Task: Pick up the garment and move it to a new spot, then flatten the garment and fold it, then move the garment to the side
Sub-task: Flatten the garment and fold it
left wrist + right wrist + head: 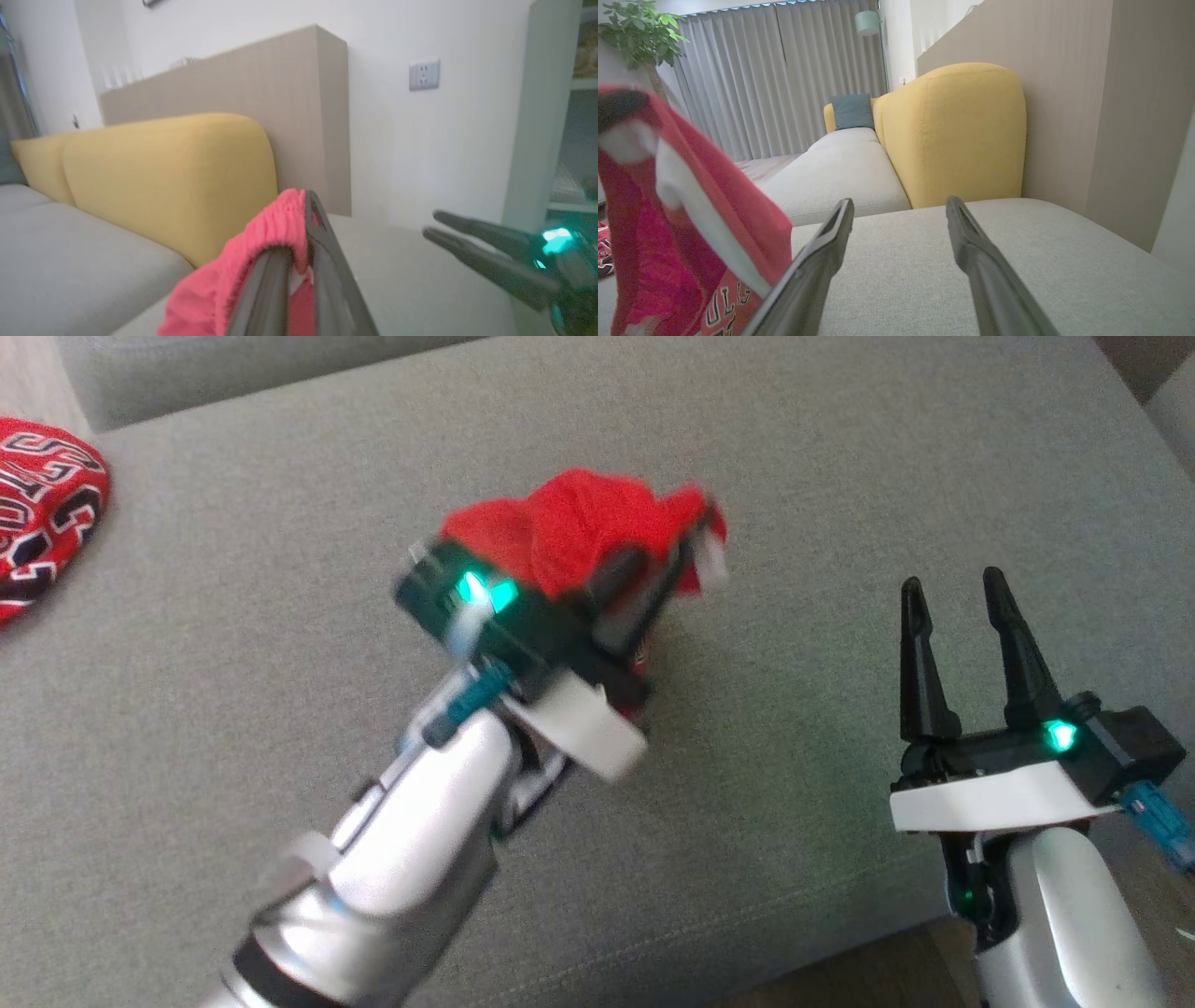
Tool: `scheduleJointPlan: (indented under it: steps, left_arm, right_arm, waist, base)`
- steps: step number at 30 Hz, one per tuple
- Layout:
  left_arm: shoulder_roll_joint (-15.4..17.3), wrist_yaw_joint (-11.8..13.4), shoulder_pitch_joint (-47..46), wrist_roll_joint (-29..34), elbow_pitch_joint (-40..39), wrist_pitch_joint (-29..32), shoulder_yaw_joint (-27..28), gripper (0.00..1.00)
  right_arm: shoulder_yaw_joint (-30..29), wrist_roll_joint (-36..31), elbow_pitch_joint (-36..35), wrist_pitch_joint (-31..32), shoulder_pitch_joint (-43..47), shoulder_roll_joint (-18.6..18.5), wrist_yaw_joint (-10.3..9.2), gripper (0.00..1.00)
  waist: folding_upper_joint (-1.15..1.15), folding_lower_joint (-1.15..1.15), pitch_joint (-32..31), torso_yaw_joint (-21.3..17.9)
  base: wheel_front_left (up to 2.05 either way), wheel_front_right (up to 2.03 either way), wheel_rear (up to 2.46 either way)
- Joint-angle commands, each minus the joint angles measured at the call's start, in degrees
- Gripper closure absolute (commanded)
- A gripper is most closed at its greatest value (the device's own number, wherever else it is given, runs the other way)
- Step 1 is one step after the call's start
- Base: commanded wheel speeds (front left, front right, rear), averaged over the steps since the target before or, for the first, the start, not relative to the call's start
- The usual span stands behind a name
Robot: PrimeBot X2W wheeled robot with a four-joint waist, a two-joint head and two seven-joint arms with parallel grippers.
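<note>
Left jaws shut on the jersey point(579, 527), bunched and held up mid-frame over the sofa point(887, 457). Right jaws open and empty, lower right. Keep the grip firm, carry w/ no drag, and set it down where you've room to flatten.

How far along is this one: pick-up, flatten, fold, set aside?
Done: pick-up, the left tool is shut on the bunched garment, raised over the grey cushion. In hand: the move to a new spot. Left: flattening, folding, moving aside; the right tool stands open and empty.
</note>
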Motion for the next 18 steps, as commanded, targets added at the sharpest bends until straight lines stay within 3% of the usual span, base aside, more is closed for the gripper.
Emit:
scheduleJointPlan:
  steps: [1, 8, 18]
  left_arm:
    - [0.0, 0.9, -4.3, -0.3, -3.1, -0.6, 3.0, 1.0]
    - [0.3, 4.1, -8.7, -2.8, -7.3, -0.6, 9.1, 1.0]
    - [5.5, 5.3, 3.7, -7.4, -1.1, 0.5, 12.3, 1.0]
  right_arm:
    - [1.2, -0.2, -1.6, -0.4, -0.3, -0.2, 0.43, 0.0]
    - [1.0, -0.5, -1.2, -0.4, 0.5, -0.2, 0.43, 0.0]
    - [1.1, -0.7, -1.3, -0.4, 1.4, -0.2, 0.43, 0.0]
  waist:
    - [0.0, 0.0, -0.8, 0.3]
    - [0.0, 0.0, -2.3, 1.8]
    - [0.0, 0.0, -2.7, 4.9]
  base:
    - [0.0, 0.0, 0.0]
    - [0.0, 0.0, 0.0]
    - [0.0, 0.0, 0.0]
